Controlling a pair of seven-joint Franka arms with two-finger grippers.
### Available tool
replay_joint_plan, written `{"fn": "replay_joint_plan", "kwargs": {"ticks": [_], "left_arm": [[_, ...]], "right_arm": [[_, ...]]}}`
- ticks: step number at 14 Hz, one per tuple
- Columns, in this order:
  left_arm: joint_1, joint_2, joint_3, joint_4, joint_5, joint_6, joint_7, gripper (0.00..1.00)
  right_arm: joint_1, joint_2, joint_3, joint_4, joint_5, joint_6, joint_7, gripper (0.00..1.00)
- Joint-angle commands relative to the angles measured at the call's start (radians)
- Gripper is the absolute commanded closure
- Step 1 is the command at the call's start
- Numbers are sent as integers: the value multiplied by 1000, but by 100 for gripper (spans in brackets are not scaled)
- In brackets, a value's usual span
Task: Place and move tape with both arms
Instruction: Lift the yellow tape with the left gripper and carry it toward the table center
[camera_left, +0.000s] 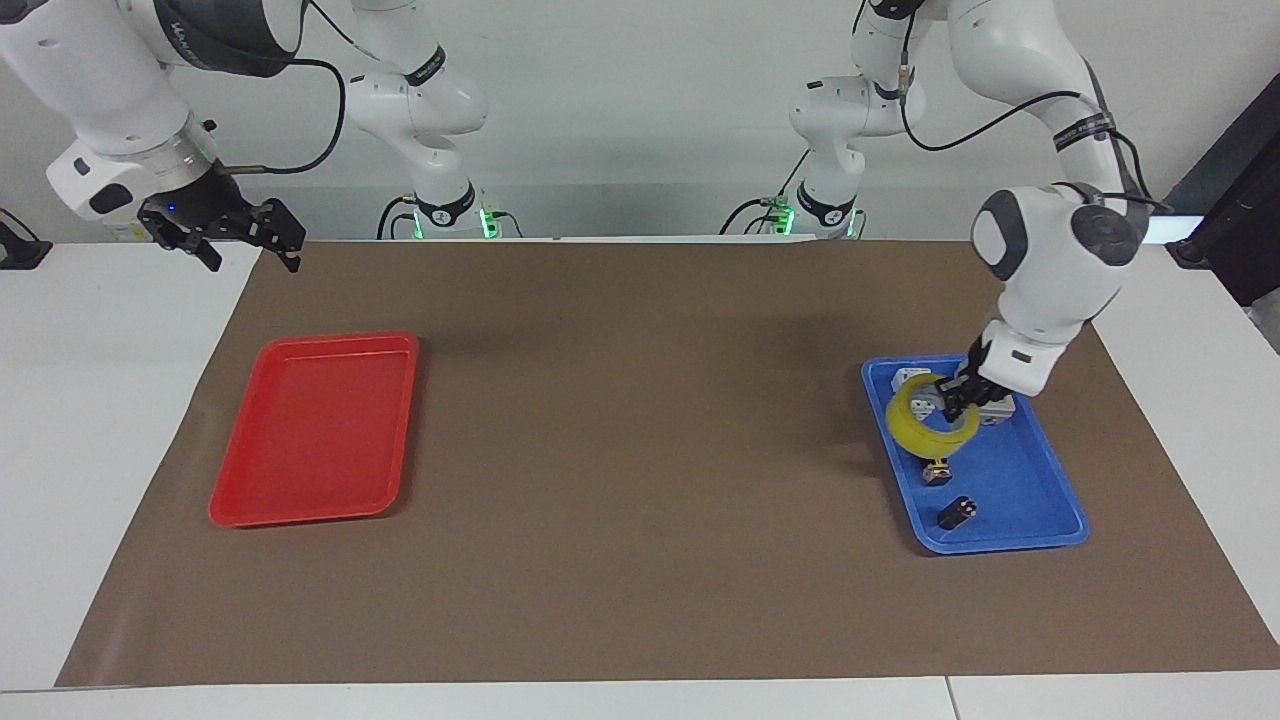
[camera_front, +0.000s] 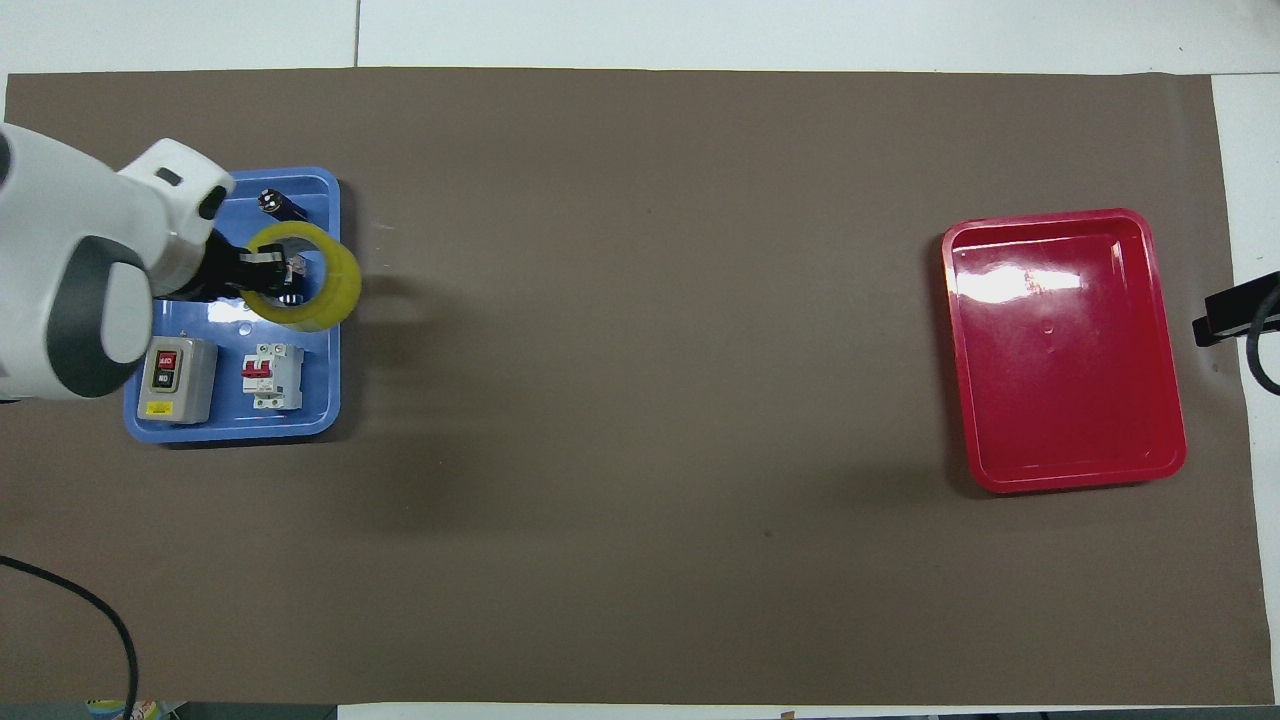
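The yellow tape roll (camera_left: 925, 427) hangs in my left gripper (camera_left: 960, 398), which is shut on its rim. It is up in the air over the blue tray (camera_left: 1040, 500), at the tray's edge toward the table's middle. In the overhead view the tape (camera_front: 318, 292) covers that edge of the blue tray (camera_front: 230, 425), with my left gripper (camera_front: 262, 275) on its rim. My right gripper (camera_left: 250, 235) waits raised over the mat's corner at the right arm's end, past the red tray (camera_left: 315, 430). None of it shows in the overhead view.
The blue tray holds a grey switch box (camera_front: 178, 378), a white and red breaker (camera_front: 271, 376), a small black and yellow part (camera_left: 936, 470) and a black cylinder (camera_left: 955, 513). The red tray (camera_front: 1065, 350) lies at the right arm's end. A brown mat (camera_left: 640, 450) covers the table.
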Motion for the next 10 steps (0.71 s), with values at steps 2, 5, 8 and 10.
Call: {"fn": "replay_joint_plan", "kwargs": {"ticks": [2, 5, 8, 10], "left_arm": [[-227, 26, 13, -30, 50, 98, -270, 100], [-359, 41, 13, -21, 50, 101, -361, 100], [-473, 127, 13, 35, 138, 107, -547, 100], [-520, 172, 12, 82, 140, 119, -602, 100]], "right_arm": [[-2, -11, 3, -11, 13, 10, -19, 0], [-4, -11, 3, -11, 13, 10, -19, 0], [-4, -11, 4, -11, 13, 10, -19, 0], [-4, -11, 3, -11, 13, 10, -19, 0]]}}
